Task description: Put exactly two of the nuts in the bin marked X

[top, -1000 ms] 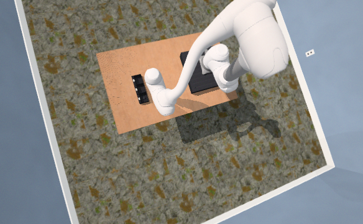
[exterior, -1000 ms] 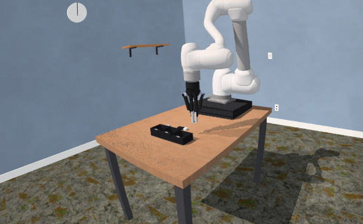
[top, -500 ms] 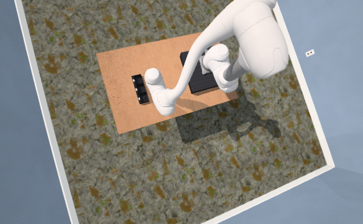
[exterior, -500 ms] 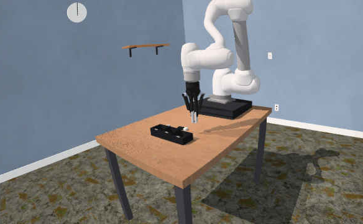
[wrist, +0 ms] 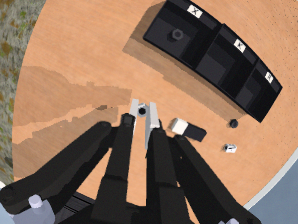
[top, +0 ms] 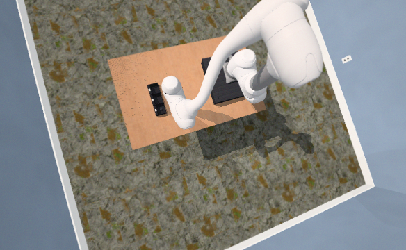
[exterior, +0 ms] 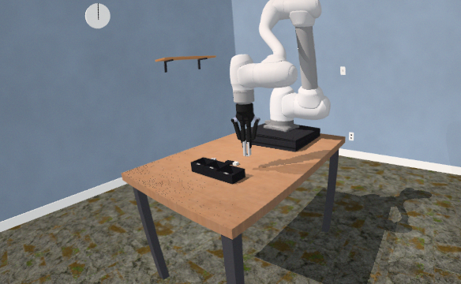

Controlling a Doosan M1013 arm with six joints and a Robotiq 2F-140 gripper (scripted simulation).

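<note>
Wrist cam is giving the best look right now: the gripper (wrist: pixel 143 117) is hanging above the table (wrist: pixel 80 43) with its fingers nearly together, pinching something small and dark right at the tips. I'm reading that as a nut (wrist: pixel 141 111), though it's tiny and mostly hidden between the pads. The three-compartment bin tray (wrist: pixel 212 52) is sitting well apart from the fingertips, farther out on the wood, and one dark nut in the tray (wrist: pixel 177 34) is already lying in an end compartment. Each compartment is carrying a small white label, and I can read an X on the one with the nut.

Off to the side of the fingers, a white-and-black block (wrist: pixel 184 127) is lying on the table, with a loose dark nut (wrist: pixel 233 123) and a small pale piece (wrist: pixel 229 148) a bit beyond it.

On handling: a nut like this is looking light, rigid and smooth, so I'm guessing it's prone to twisting or squirting out if squeezed off-centre. Grabbing across two opposite flats, centred in the pads, seems safest. Since dropping is allowed, I'd be releasing it low over the right compartment so it isn't bouncing out.

Exterior view is showing the gripper (exterior: pixel 246 151) raised just behind the tray.
</note>
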